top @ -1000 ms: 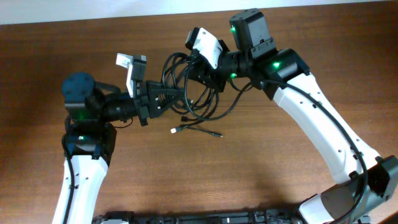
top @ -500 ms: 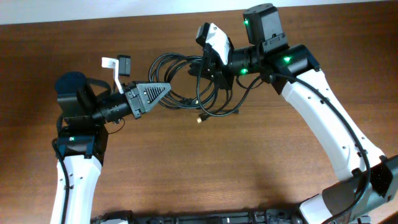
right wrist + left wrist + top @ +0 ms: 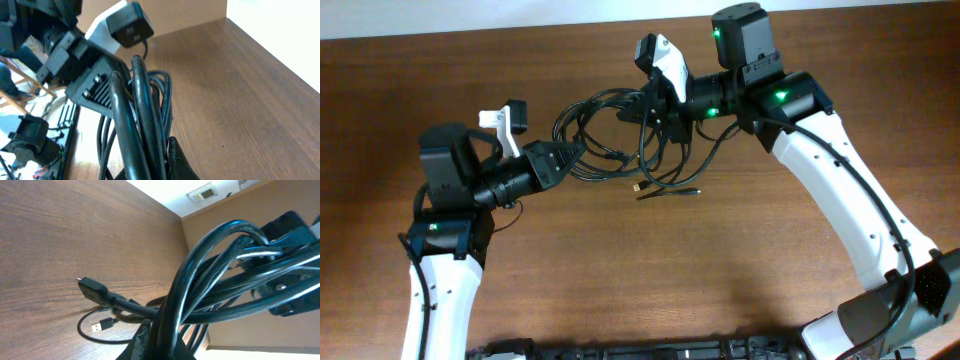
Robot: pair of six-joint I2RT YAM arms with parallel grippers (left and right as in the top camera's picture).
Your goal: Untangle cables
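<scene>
- Right gripper (image 3: 648, 108): within the last second its jaws go from part-open to clenched. They now pinch several strands of the cables (image 3: 605, 150) at the right side of the bundle (the right wrist view shows the cords running straight between the fingers).
- Left gripper (image 3: 570, 152): it remains clenched on the left side of the same bundle. The left wrist view shows the cords rising out of its fingers.
- Position change: the grippers stand farther apart than a second ago. The left one is drawn back to the left, and the right one stays nearly in place.
- Effect on the bundle: the cables now span the gap between the two grippers, and the loops are spread wider. The lower loops and a loose plug (image 3: 641, 187) hang in the air just below the right gripper.
- Meaning for the task: both sides appear secured, so a pull-apart step is likely under way. The loops still cross one another and no cord lies free of the rest, so the untangling is judged to be at an early stage.
- Containers: none is in view. The cables sit in no tray, box or holder; only the two grippers carry them.
</scene>
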